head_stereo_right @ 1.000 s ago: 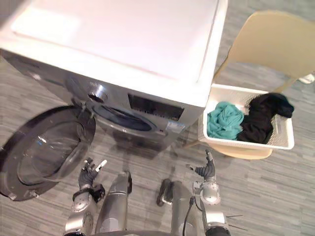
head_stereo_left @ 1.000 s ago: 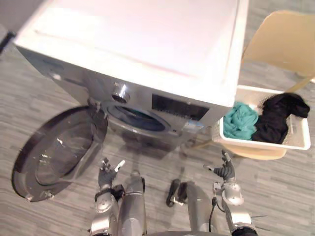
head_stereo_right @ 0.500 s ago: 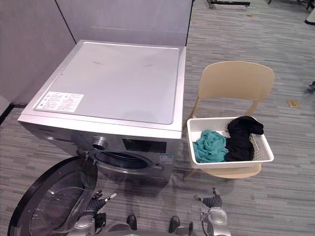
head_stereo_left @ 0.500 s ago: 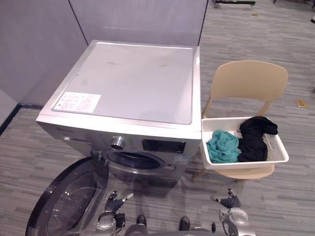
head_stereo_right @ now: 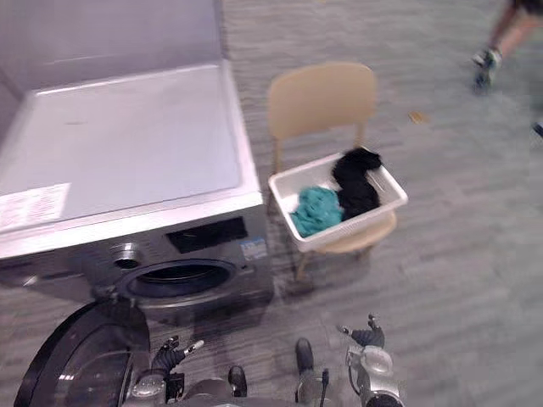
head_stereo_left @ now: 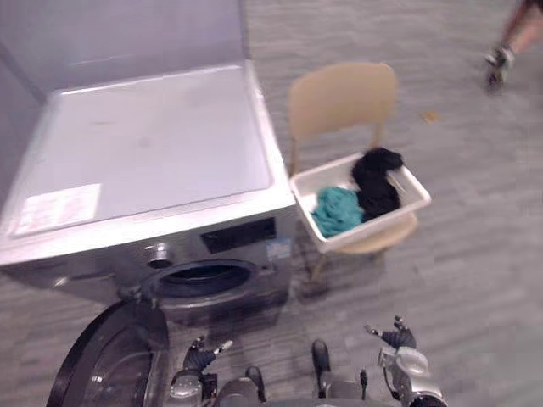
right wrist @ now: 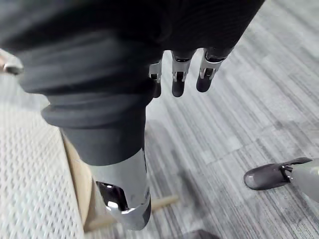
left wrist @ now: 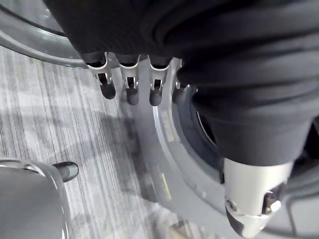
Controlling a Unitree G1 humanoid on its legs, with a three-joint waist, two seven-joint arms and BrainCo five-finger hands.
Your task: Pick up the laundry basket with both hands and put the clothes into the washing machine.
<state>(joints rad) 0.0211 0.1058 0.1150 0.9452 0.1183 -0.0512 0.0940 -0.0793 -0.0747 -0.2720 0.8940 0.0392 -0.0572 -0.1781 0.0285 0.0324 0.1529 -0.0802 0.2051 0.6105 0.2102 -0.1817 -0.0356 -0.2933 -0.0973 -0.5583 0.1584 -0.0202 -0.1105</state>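
Laundry basket [head_stereo_left: 373, 225]: on the tan chair [head_stereo_left: 342, 97] beside the washing machine [head_stereo_left: 144, 144], teal and black clothes [head_stereo_left: 337, 210] inside
Change: the camera has swung and both hands have moved; basket unmoved, pickup not begun
Hands: left hand [head_stereo_left: 202, 356] and right hand [head_stereo_left: 394, 337] low, well apart from it, fingers relaxed, empty
Door [head_stereo_left: 106, 365]: open
Room: grey plank floor [head_stereo_left: 475, 271]; person's legs [head_stereo_left: 509, 38] far off

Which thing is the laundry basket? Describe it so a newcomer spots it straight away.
Start at the big silver washing machine; to its right stands a tan chair. The basket is the white rectangular tub on that chair's seat, the only container there, holding a teal cloth and a black cloth.
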